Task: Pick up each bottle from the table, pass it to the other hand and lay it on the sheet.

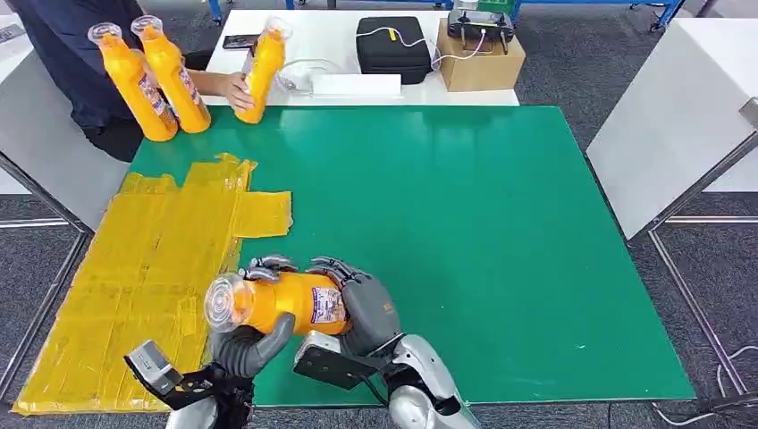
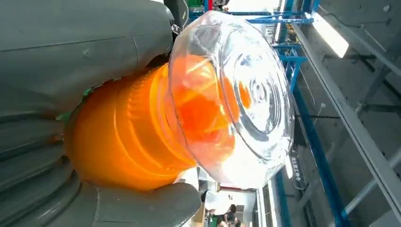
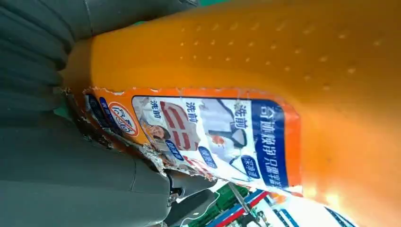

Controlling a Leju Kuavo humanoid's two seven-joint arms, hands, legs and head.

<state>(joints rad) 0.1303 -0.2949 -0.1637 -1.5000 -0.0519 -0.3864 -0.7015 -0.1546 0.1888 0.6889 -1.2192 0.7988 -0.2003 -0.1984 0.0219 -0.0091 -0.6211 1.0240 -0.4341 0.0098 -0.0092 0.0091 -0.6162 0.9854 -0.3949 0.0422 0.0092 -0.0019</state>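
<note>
An orange bottle (image 1: 286, 302) with a clear cap lies sideways above the green mat's front edge, cap towards the yellow sheet (image 1: 134, 268). My left hand (image 1: 255, 344) grips it near the neck, thumb below and fingers over the top. My right hand (image 1: 362, 308) wraps the labelled body from the other end. The left wrist view shows the clear cap (image 2: 236, 94) close up, with my left hand (image 2: 71, 61) around the orange neck. In the right wrist view, the bottle's label (image 3: 213, 137) sits against my right hand (image 3: 61, 179). The sheet lies flat at the left.
Three more orange bottles (image 1: 134, 85) (image 1: 176, 76) (image 1: 262, 71) stand at the mat's far left corner; a person's hand (image 1: 234, 89) holds the rightmost one. Behind, a white table carries a black case (image 1: 391, 49) and a cardboard box (image 1: 478, 58). A white table (image 1: 670, 116) flanks the right.
</note>
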